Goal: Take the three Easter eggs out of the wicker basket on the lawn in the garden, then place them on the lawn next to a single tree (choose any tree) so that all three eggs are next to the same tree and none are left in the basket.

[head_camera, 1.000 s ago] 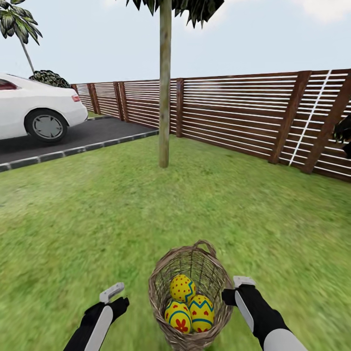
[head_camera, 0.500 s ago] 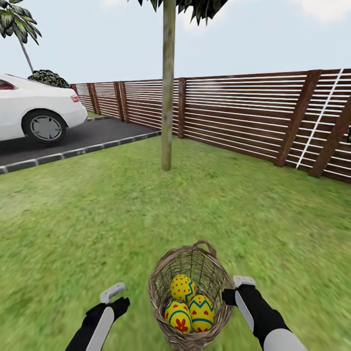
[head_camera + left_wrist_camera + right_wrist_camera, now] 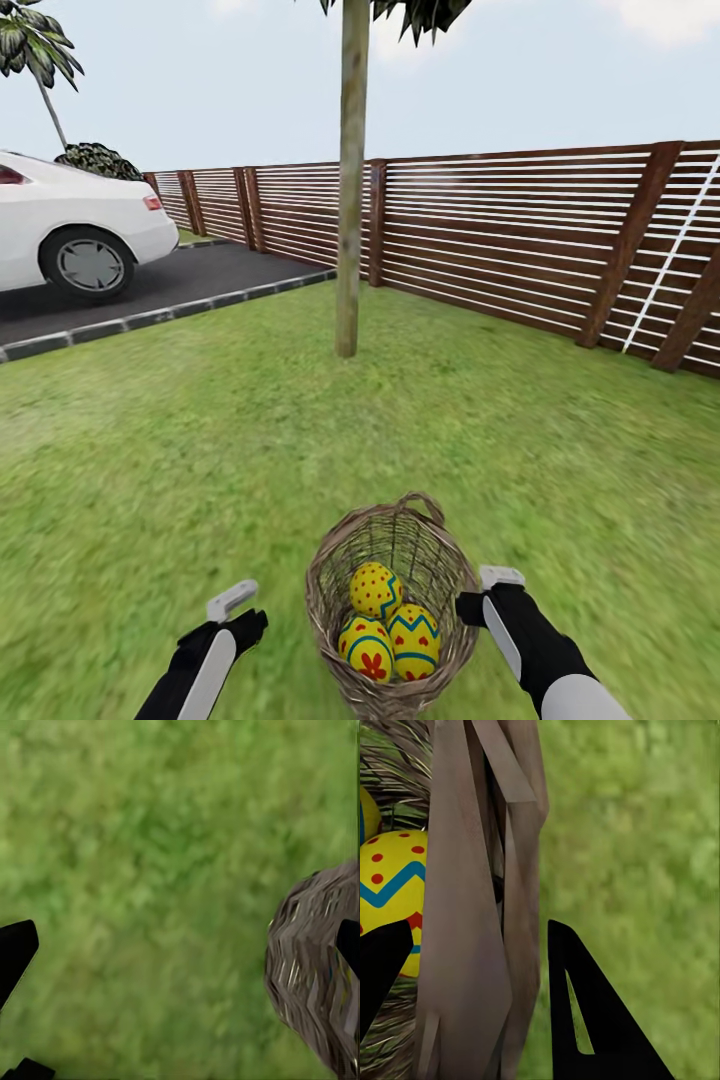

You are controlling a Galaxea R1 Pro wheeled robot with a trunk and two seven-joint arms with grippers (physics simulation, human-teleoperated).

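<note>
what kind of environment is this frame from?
A simulated residential garden, most likely. Signs: a wide lawn bounded by a slatted wooden fence, a tree standing in the grass, and a white car parked on a paved driveway beside it.

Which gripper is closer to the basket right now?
Right. The right gripper is clamped on the basket rim; the left gripper hangs over grass, apart from its other side.

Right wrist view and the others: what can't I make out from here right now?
- Lowest egg: head view, its underside is hidden behind the wicker basket rim.
- Right gripper: the basket's rim sits between its fingers; actual contact is unclear.
- Tree: head view, crown cut off by the top edge.
- Left gripper: fingertips run off the frame edges.
</note>
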